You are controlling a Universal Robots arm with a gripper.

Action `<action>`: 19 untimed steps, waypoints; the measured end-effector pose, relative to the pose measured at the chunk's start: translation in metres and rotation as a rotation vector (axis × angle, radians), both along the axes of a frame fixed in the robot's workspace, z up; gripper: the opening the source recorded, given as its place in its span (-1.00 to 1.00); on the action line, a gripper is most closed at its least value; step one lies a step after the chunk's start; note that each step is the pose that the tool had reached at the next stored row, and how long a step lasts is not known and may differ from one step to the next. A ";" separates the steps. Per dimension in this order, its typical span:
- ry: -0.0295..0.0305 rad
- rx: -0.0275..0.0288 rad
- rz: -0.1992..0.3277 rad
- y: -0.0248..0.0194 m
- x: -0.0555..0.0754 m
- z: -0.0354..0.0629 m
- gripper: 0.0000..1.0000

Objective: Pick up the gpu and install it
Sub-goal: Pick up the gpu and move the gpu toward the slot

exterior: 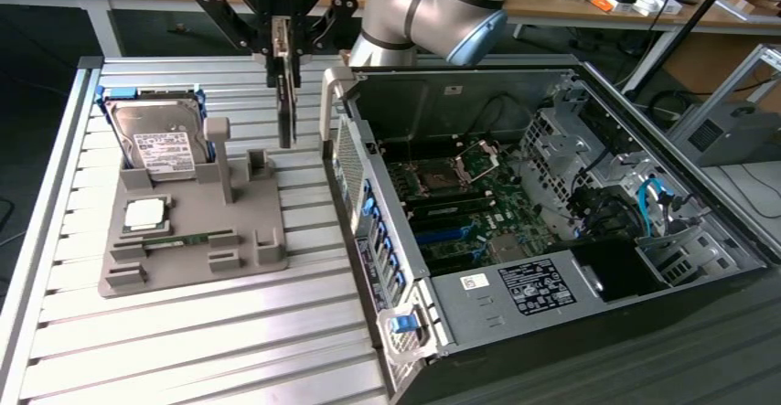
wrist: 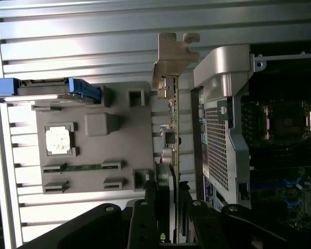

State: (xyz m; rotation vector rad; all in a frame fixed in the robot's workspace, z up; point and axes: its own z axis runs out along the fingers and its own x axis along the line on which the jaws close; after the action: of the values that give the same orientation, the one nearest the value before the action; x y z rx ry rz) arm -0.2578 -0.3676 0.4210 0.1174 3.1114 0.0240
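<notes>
Green gpu (exterior: 287,112) hangs edge-on, clamped in the jaws of the gripper (exterior: 284,47), over the grey tray (exterior: 183,268) edge, beside the open case (exterior: 347,176).

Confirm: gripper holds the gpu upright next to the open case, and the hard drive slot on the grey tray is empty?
Not quite. The hard drive stands in its slot on the grey tray, as the exterior view shows. The rest is right: the gripper holds the gpu upright next to the open case.
</notes>
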 end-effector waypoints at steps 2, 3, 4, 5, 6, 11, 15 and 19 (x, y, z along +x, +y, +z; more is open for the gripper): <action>0.0000 -0.0005 0.000 0.0000 0.000 0.0000 -0.45; 0.0000 -0.0008 0.000 0.0000 0.000 0.0000 -0.45; 0.0000 -0.0009 0.000 0.0000 0.001 0.0000 -0.45; 0.0000 -0.0012 0.000 0.0000 0.001 0.0000 -0.45; 0.0001 -0.0014 0.000 0.0000 0.001 0.0000 -0.45; 0.0000 -0.0032 0.000 0.0000 0.002 0.0000 -0.45; -0.0001 -0.0042 0.000 0.0000 0.003 0.0000 -0.45; 0.0001 -0.0056 0.000 0.0000 0.003 0.0000 -0.45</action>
State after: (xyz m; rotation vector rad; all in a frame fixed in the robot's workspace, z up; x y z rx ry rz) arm -0.2544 -0.3676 0.4210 0.1172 3.1113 0.0152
